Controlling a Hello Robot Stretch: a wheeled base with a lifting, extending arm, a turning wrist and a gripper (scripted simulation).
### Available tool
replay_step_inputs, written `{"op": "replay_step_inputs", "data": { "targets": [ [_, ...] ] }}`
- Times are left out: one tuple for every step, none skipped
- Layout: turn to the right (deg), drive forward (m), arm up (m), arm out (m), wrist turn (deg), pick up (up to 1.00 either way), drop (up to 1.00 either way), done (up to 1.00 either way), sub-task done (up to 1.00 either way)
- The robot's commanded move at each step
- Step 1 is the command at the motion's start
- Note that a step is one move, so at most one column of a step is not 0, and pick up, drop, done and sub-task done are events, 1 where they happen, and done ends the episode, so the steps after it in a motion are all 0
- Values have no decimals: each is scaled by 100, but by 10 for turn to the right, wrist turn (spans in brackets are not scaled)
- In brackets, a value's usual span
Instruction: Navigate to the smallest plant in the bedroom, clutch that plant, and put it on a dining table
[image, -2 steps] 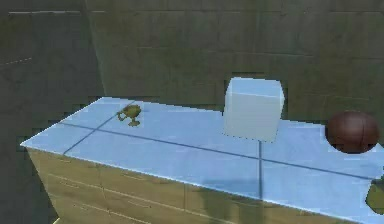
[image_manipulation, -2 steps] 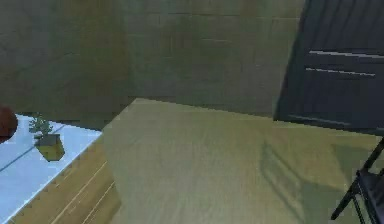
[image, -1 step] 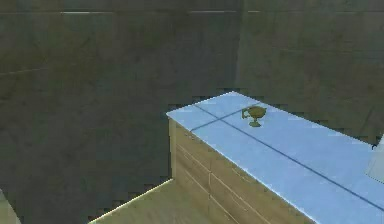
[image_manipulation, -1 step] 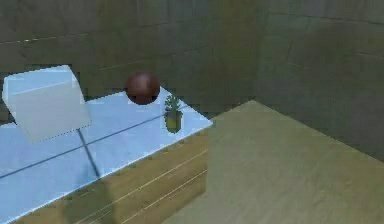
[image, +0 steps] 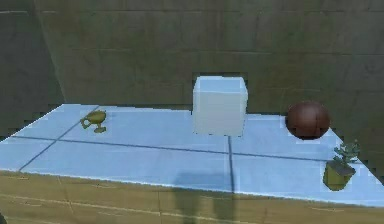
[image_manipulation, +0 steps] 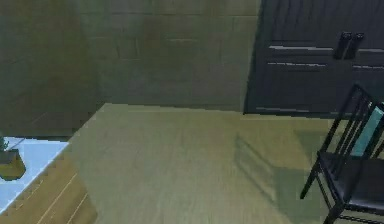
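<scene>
I am facing a pale blue tabletop (image: 150, 150) on a wooden base. The small plant (image: 341, 168), in a yellow pot, is standing at the tabletop's near corner on the forward view's right, near a brown ball (image: 308, 119). A white box (image: 220, 105) is sitting mid-table, and a small gold object (image: 95, 120) is sitting toward the left. I cannot tell the state of my gripper's jaws. In the arm side view, a dark chair (image_manipulation: 355, 175) is standing near a dark door (image_manipulation: 320, 60).

In the arm side view, the left edge cuts through the potted plant (image_manipulation: 10, 161) and the pale blue tabletop (image_manipulation: 38, 157) under it. The right and bottom edges crop the dark chair (image_manipulation: 349, 165), and the top edge crops the dark door (image_manipulation: 315, 70). On the forward view's left, the small gold thing (image: 96, 120) is an oil lamp.
</scene>
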Motion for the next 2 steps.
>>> {"op": "replay_step_inputs", "data": {
  "targets": [
    [60,0,0,0,0,0,0,0,0],
    [0,45,0,0,0,0,0,0,0]
  ]
}}
